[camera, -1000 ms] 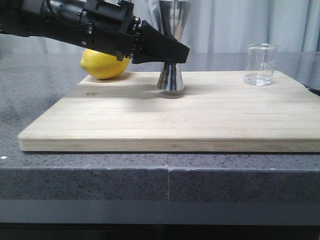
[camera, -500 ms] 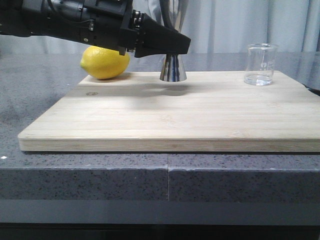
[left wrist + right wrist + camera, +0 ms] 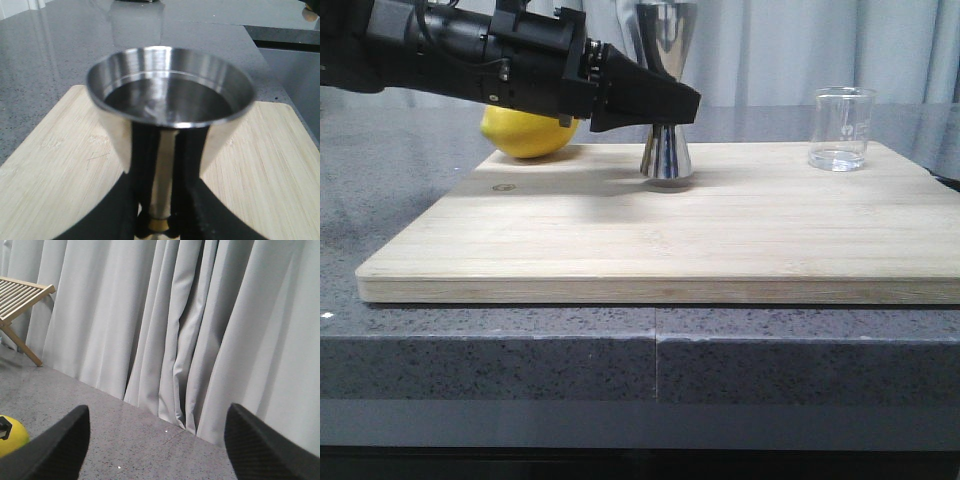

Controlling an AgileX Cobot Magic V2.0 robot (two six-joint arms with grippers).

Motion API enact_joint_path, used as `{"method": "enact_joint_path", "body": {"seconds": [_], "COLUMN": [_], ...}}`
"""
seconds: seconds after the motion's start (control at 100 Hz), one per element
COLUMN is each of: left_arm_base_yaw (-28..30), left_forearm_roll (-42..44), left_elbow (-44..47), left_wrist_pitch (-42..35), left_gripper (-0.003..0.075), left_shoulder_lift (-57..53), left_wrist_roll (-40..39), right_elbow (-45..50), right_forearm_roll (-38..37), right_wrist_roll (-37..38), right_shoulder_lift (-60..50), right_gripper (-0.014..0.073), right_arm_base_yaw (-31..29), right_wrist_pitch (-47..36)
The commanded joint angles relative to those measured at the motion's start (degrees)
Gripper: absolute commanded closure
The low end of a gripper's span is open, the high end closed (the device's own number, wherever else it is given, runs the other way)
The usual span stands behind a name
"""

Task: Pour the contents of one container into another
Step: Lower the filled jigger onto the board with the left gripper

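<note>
Front view shows a pale bamboo cutting board point(image 3: 660, 235) with fine lengthwise grain lying on a speckled dark grey stone counter point(image 3: 490, 355), pleated grey curtains point(image 3: 790, 50) hanging behind. Near the board's far edge, around its middle, stands the steel jigger point(image 3: 666, 95), a mirror-bright hourglass of two cones whose lower cone meets the wood. The left gripper point(image 3: 665, 102), matte black and wedge-shaped, reaches in from the left and is clamped on the jigger's narrow waist. Behind the arm, a smooth yellow lemon point(image 3: 527, 135) rests at the board's far left edge. Well apart, at the far right corner of the board, stands the glass beaker point(image 3: 841, 128), clear and straight-sided with faint white print; a thin layer of clear liquid seems to lie in its base. The left wrist view looks down into the jigger's point(image 3: 170, 107) upper cup, a brushed round bowl with a thin rolled rim and an engraved ring inside; below it the black fingers point(image 3: 197, 200) press on either side of the stem at its gold band. In the right wrist view the right gripper point(image 3: 152, 447) has its two textured black fingertips spread wide, holding nothing, before curtains and a wooden slatted frame point(image 3: 20, 295).
</note>
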Motion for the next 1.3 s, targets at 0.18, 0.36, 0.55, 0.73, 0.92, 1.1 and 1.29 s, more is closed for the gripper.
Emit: {"method": "enact_joint_path", "body": {"seconds": [0.18,0.36,0.55,0.73,0.92,1.1,1.29], "left_arm_base_yaw": [0.16,0.16,0.16,0.16,0.16,0.16,0.16], "left_forearm_roll": [-5.95,-5.95,-5.73,-3.88,-2.14,-2.03,-2.03], "left_elbow": [0.91,1.02,1.02,1.02,1.02,1.02,1.02], "left_wrist_pitch": [6.51,6.13,6.12,6.04,5.74,5.62,5.62], "left_gripper": [0.0741,0.0741,0.0741,0.0741,0.0741,0.0741,0.0741], "left_shoulder_lift": [-3.14,-3.14,-3.14,-3.14,-3.14,-3.14,-3.14], "left_wrist_roll": [2.20,2.20,2.20,2.20,2.20,2.20,2.20], "right_elbow": [-1.07,-1.07,-1.07,-1.07,-1.07,-1.07,-1.07], "right_forearm_roll": [1.88,1.88,1.88,1.88,1.88,1.88,1.88], "right_wrist_roll": [0.05,0.05,0.05,0.05,0.05,0.05,0.05], "right_shoulder_lift": [-2.20,-2.20,-2.20,-2.20,-2.20,-2.20,-2.20], "right_gripper": [0.0083,0.0083,0.0083,0.0083,0.0083,0.0083,0.0083], "right_arm_base_yaw": [-0.38,-0.38,-0.38,-0.38,-0.38,-0.38,-0.38], "right_wrist_pitch": [-7.64,-7.64,-7.64,-7.64,-7.64,-7.64,-7.64]}}
